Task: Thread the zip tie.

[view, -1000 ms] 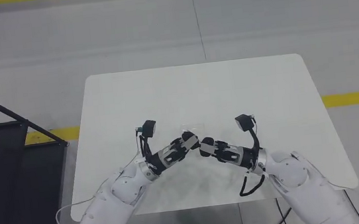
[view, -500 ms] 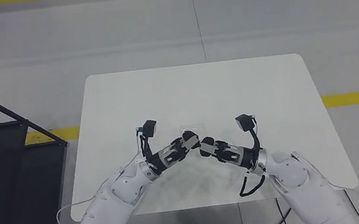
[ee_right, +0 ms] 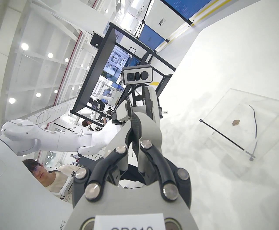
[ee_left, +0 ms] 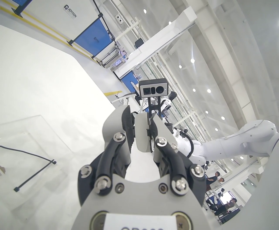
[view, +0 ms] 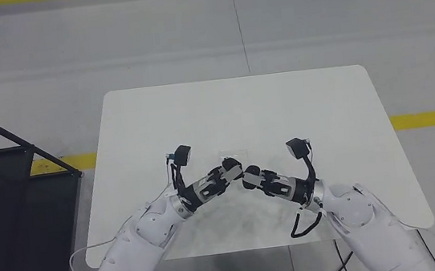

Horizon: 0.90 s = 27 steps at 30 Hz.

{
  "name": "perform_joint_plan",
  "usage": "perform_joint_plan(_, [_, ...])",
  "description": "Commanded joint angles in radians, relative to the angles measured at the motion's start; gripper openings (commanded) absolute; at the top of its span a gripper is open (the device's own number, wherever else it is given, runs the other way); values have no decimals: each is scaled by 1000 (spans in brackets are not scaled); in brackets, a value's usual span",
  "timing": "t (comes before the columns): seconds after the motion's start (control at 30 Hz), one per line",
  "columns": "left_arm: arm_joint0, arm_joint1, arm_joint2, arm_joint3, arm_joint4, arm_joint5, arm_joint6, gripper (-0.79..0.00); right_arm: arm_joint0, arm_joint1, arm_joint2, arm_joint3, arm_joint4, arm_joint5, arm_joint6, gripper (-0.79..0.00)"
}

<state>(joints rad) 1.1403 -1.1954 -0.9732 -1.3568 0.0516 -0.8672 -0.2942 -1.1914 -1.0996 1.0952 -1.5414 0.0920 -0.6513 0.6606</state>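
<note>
Finding 1: Both arms are meeting over the near middle of the white bench (view: 319,108), their grippers tip to tip.

Finding 2: The left gripper (ee_left: 140,122) is holding its fingers spread. The tip of the right gripper is sitting in or just behind that gap; I cannot tell whether the two are touching.

Finding 3: The right gripper (ee_right: 135,124) is keeping its fingers pressed together, with nothing showing between the pads.

Finding 4: Two black zip ties are lying flat on a clear plate (ee_right: 268,113), which is resting on the bench just beyond the grippers. Both ties are lying apart from either gripper.

Finding 5: The straight zip tie (ee_right: 222,135) is running its tail up to the head of the curved zip tie (ee_right: 256,126). I cannot tell whether the tail is passing through that head.

Finding 6: A small brownish speck (ee_right: 235,122) is sitting on the plate between the two ties.
</note>
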Motion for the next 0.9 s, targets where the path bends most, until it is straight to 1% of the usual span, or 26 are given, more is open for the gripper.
perform_joint_plan(0.0, [-2, -1, -1, 4, -4, 1, -3, -536, -2, 0, 1, -2, -2, -4, -2, -785])
perform_joint_plan(0.1, [-3, -3, -2, 8, -11, -1, -8, -545, -4, 0, 2, -3, -4, -4, -3, -785])
perform_joint_plan(0.47, [0, -7, -9, 6, -10, -9, -18, -631, -4, -2, 1, -3, -5, 5, -2, -785])
perform_joint_plan(0.87, [3, -11, -15, 8, -15, -15, -28, -785, -3, -3, 3, -1, -5, 6, 1, -785])
